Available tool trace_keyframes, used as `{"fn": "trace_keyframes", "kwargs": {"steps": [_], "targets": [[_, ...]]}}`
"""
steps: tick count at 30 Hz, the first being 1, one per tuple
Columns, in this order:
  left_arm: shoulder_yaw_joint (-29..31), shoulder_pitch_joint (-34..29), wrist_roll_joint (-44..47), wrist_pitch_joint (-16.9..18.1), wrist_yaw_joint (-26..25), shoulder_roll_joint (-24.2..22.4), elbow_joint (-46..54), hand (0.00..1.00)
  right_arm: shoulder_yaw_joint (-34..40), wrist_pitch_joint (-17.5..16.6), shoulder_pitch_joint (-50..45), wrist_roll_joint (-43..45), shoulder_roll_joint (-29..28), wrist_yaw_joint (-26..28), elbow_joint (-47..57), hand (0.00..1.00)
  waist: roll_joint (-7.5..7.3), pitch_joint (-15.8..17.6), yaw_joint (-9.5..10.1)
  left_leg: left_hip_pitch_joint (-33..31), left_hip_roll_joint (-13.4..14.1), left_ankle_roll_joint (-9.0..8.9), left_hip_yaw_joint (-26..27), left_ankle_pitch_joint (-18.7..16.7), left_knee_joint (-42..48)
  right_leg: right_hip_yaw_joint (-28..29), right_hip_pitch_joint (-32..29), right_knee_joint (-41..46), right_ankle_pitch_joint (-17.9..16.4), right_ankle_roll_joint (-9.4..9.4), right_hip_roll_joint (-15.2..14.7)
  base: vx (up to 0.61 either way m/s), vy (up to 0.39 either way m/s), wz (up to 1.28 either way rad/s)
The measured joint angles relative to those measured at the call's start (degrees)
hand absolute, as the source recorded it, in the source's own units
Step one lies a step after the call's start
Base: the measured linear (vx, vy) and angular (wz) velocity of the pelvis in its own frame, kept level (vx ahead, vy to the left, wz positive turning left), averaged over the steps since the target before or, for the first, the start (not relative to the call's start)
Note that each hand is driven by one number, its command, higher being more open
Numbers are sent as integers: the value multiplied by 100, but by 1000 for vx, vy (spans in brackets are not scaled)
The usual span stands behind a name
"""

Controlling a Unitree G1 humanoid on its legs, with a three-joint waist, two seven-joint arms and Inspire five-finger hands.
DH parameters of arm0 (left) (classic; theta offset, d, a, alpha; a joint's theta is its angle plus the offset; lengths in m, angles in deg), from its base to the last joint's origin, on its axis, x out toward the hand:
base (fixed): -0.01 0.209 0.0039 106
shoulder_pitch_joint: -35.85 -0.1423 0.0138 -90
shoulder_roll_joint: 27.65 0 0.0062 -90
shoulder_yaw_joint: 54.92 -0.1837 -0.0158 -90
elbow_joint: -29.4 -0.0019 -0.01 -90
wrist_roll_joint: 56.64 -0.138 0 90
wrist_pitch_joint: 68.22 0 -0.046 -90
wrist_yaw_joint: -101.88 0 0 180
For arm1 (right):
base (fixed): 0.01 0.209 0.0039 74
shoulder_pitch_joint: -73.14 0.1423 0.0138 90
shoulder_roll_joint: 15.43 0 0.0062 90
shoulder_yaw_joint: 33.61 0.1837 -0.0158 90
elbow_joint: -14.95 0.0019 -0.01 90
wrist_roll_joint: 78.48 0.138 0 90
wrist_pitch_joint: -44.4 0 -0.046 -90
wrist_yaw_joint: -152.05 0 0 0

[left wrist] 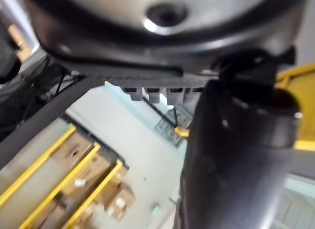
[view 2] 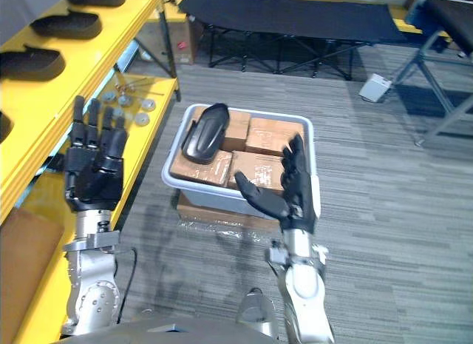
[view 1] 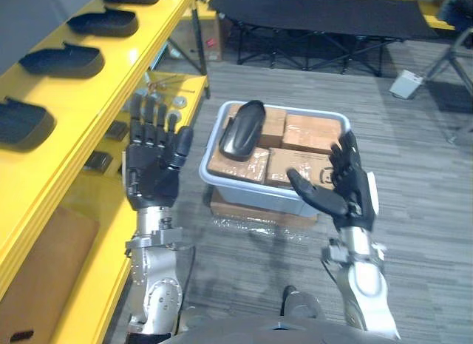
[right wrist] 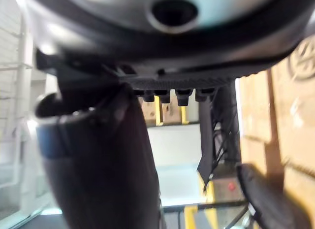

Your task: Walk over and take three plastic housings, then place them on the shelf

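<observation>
Both hands are empty, fingers spread wide: the left robot hand [view 1: 151, 166] beside the yellow shelf [view 1: 148, 41], the right robot hand [view 1: 347, 185] at the grey bin [view 1: 244, 192]. The black plastic housing [view 1: 242, 129] lies on cardboard boxes [view 1: 307, 133] inside; best grasped across its narrow middle.

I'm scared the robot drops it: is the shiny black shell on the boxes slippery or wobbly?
Probably stiff and light: the black shell looks like thin moulded plastic. Its glossy rounded back may be slippery to grip, and resting on the boxes, it could rock when pushed.
</observation>
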Motion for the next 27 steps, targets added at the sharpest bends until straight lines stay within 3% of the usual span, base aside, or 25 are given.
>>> {"fn": "trace_keyframes", "kwargs": {"steps": [2,3,5,6,8,11,13,16,19,23,27], "targets": [[-18,-59,8,19,88,4,-13,100,275,34,-309,309,89,101,-10,100,26,18,-32,122,-181,465,-454,-254,11,494,-172,-41,6,2,55,-49,9,-89],[-21,-85,5,23,86,3,-28,100,322,39,-340,379,99,121,-18,100,49,13,-31,151,-234,495,-604,-426,-3,643,-224,-54,12,-14,64,-73,99,-99],[-60,-103,-27,23,64,4,-48,100,453,42,-360,416,139,132,-71,100,165,20,-35,196,-467,489,-1056,-897,-61,873,-365,-120,148,61,85,-90,188,-76],[-59,-90,-26,25,59,20,-82,100,486,72,-334,450,121,168,-171,100,176,33,-38,214,-598,273,-1153,-1052,-119,1014,-470,-130,278,193,41,-67,202,-53],[-44,-79,-24,25,66,55,-214,100,474,196,-322,454,93,235,-338,100,76,97,-29,196,-830,194,-1070,-1051,-42,1142,-466,-270,501,311,-160,-55,220,-31],[-12,-59,-37,-12,74,107,-317,100,369,380,117,370,93,196,-854,100,-104,296,70,-257,-974,-97,-1167,-1251,640,1147,-487,-583,831,430,-380,-95,215,-8],[66,-7,-98,-101,75,186,-317,100,431,560,1031,371,94,-52,-1633,100,-116,502,239,-696,-982,-75,-1289,-1557,1340,1054,-430,-960,1194,466,-439,-127,193,-2],[156,191,-498,-267,68,397,-315,100,631,714,1878,369,102,-385,-2207,100,-118,775,489,-1142,-1076,12,-1513,-1667,1778,680,-331,-1371,1541,450,-581,-139,149,29],[308,347,-514,-500,154,538,-305,100,754,796,2751,376,158,-834,-2513,100,-208,995,754,-1651,-1134,25,-1829,-1656,2063,344,-304,-1735,1804,488,-624,-112,62,49],[364,423,-734,-986,299,585,-311,100,954,856,4350,579,871,-1148,-3063,100,-293,1412,1116,-2152,-1179,22,-2257,-1622,2375,-60,-308,-1822,1929,481,-613,-86,27,44],[286,429,-739,-1260,523,775,-482,100,939,860,5217,731,1330,-1102,-3758,100,-341,1473,1369,-2437,-1188,18,-2496,-1630,2542,-408,-330,-1822,2001,461,-582,-50,38,32]]}}
